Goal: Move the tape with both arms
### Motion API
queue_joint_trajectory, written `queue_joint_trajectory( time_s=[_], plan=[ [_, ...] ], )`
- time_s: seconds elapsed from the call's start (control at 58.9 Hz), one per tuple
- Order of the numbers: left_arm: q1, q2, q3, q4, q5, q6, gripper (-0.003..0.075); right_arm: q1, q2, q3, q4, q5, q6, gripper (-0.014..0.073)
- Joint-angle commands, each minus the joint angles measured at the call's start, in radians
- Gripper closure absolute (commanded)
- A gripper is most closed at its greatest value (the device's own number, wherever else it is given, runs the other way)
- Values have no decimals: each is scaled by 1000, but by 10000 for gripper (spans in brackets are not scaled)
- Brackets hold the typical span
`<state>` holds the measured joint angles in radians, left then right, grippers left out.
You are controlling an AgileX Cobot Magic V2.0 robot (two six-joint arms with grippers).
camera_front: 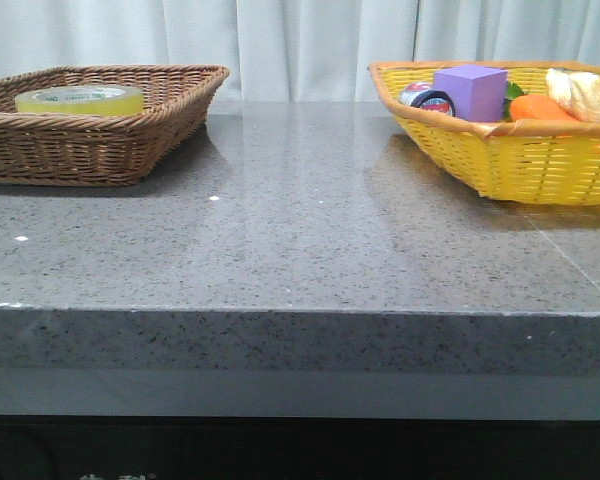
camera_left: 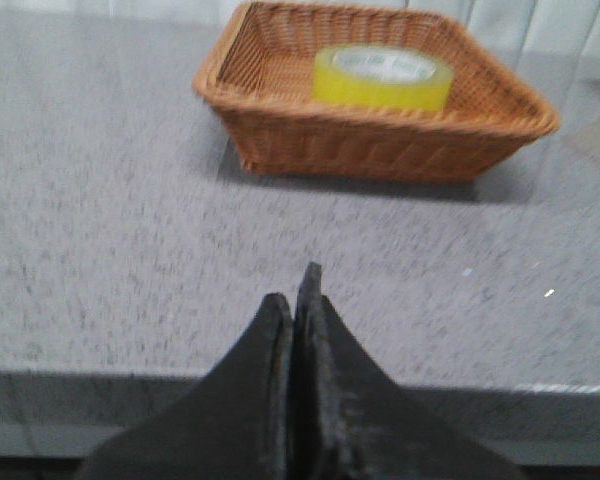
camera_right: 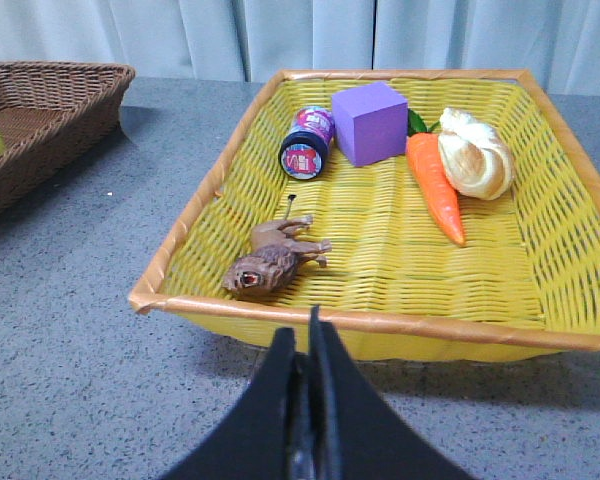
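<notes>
the tape (camera_front: 79,99) lies flat in the brown basket (camera_front: 170,110), at about 10 o'clock on the tabletop (camera_front: 300,230) in the front view. nothing is holding it. the yellow basket (camera_front: 500,160) sits far off at 2 o'clock, with a purple block (camera_front: 470,90), a carrot (camera_right: 435,185), a toy lion (camera_right: 270,262) and other small things inside, but no tape. the left gripper (camera_left: 298,300) has its jaws pressed shut on nothing, back by the near edge. the right gripper (camera_right: 305,345) is the same, shut and empty, by the yellow basket. so the job looks done: grab, pass and put down are all behind me
</notes>
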<state>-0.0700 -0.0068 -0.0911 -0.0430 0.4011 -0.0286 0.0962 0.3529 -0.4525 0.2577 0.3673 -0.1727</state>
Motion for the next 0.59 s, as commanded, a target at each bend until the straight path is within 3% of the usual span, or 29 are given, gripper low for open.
queue_joint_trajectory(
  time_s=[0.0, 0.102, 0.578],
  plan=[
    [6, -19, 55, -10, -182, -5, 740, -5, 8, -26, -3, -77, -12, 652],
    [6, -19, 143, -10, -313, -7, 740, -5, 8, -26, -3, -76, -12, 652],
    [6, -19, 139, -10, -307, -7, 740, -5, 8, -26, -3, -76, -12, 652]
  ],
)
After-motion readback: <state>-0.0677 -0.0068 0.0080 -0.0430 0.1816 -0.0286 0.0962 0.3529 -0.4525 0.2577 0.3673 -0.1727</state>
